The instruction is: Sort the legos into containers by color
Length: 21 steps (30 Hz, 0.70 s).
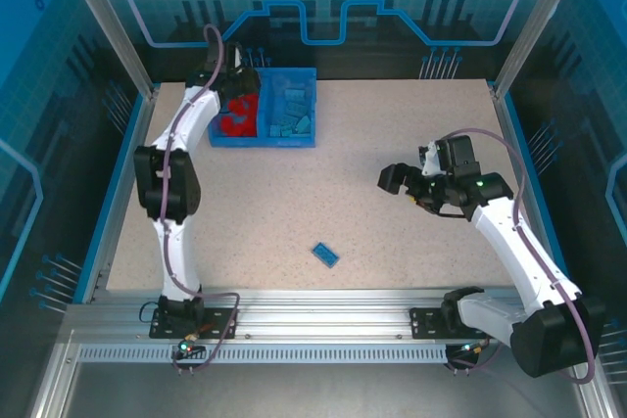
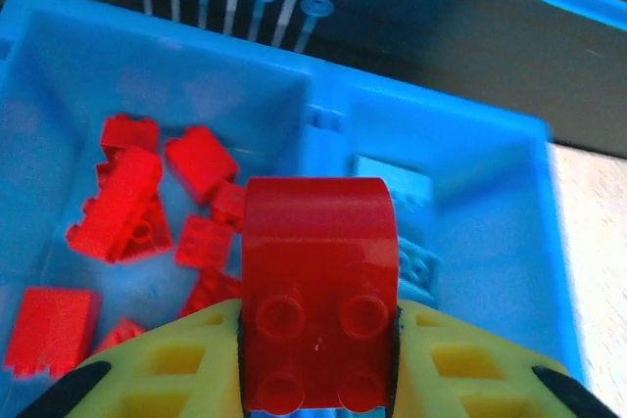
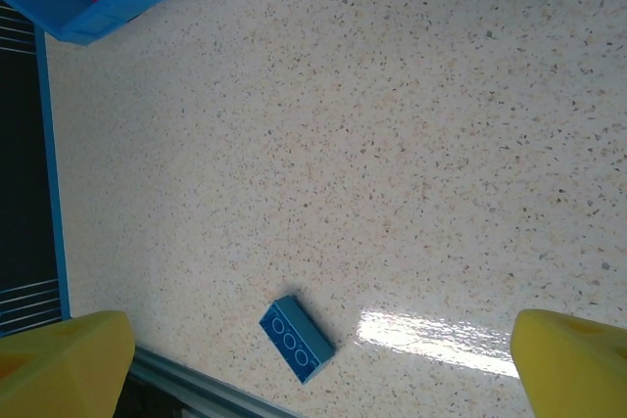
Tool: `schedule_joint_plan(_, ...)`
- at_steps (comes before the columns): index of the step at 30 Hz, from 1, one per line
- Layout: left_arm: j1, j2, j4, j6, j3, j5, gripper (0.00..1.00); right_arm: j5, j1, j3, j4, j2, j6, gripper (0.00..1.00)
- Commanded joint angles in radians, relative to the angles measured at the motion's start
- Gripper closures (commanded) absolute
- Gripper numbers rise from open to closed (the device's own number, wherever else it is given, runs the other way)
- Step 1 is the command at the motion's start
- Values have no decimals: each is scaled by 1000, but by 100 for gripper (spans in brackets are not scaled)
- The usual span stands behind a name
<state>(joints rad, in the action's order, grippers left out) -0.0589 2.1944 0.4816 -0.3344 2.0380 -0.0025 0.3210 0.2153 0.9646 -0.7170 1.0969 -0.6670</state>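
My left gripper (image 2: 318, 359) is clamped on a red brick (image 2: 318, 281), squeezed between its yellow fingers (image 2: 167, 374) with the studs facing my wrist camera. Below and beyond these jaws lies the blue bin (image 2: 294, 105). A heap of red bricks (image 2: 132, 208) fills the compartment left of my grip, and light blue bricks (image 2: 402, 188) lie right of the divider (image 2: 306, 144). My right gripper (image 3: 318, 359) hangs with its jaws spread wide over the speckled table (image 3: 392, 144). A darker blue brick (image 3: 297, 339) lies flat beneath them, untouched and well apart from the bin.
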Motion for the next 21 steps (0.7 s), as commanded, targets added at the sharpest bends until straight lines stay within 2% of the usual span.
schedule_joint_plan(1,42,114,75,-133,136,64,67,-17,17,32,0,-22,-18,0)
schedule_joint_plan(4,57,226,144,-151,299,97,62,-23,21,27,4,-39,-28,0)
schedule_joint_plan(6,61,272,182,-156,371,101,54,-24,22,28,1,-42,-30,0)
schedule_joint_plan(11,64,232,172,-154,359,108,42,-30,27,33,0,-38,-31,0)
schedule_joint_plan(14,63,157,141,-144,286,121,41,-29,32,39,8,-25,-26,0)
schedule_joint_plan(16,62,85,116,-138,210,141,43,-41,44,45,8,-12,-9,0)
schedule_joint_plan(21,53,-244,-68,-136,-168,201,46,-146,164,86,-8,53,81,1)
